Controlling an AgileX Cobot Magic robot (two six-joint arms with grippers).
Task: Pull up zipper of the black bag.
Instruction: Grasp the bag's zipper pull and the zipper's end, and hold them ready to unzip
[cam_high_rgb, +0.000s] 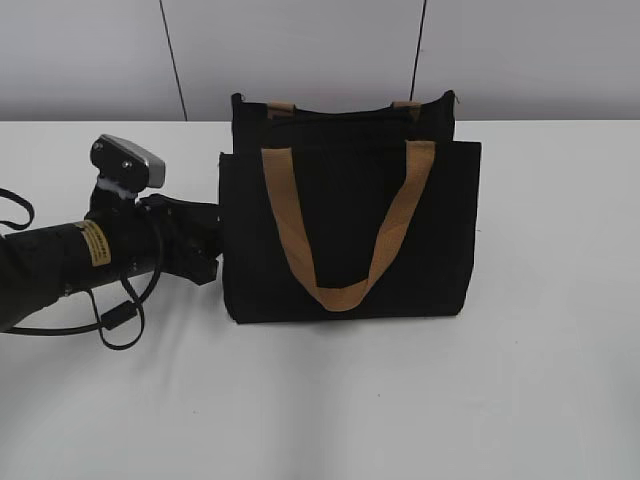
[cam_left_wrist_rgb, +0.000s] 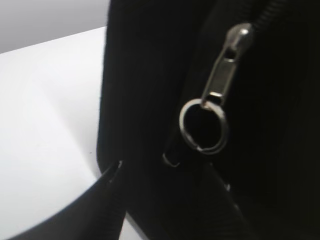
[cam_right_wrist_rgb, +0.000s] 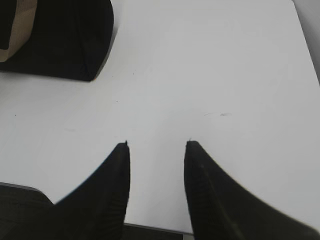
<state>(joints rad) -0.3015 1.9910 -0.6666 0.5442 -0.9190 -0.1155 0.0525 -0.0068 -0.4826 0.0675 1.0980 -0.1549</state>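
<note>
Black bag (cam_high_rgb: 350, 235) upright on my white table (cam_high_rgb: 540, 380); left gripper (cam_high_rgb: 205, 245) at its left side.
Left wrist: zipper (cam_left_wrist_rgb: 226, 75) pull with ring just ahead; closure indeterminate. Right wrist: right gripper (cam_right_wrist_rgb: 156, 150) fingers apart, empty.

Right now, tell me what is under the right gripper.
Only bare white table shows under the open right gripper. A corner of the black bag lies off to its left. The table under the fingers themselves is hidden.

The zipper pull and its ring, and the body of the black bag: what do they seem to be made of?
Zipper pull and ring: probably metal, silvery with a slight shine. Black bag: matte black fabric, apparently woven, since its edges look soft.
</note>
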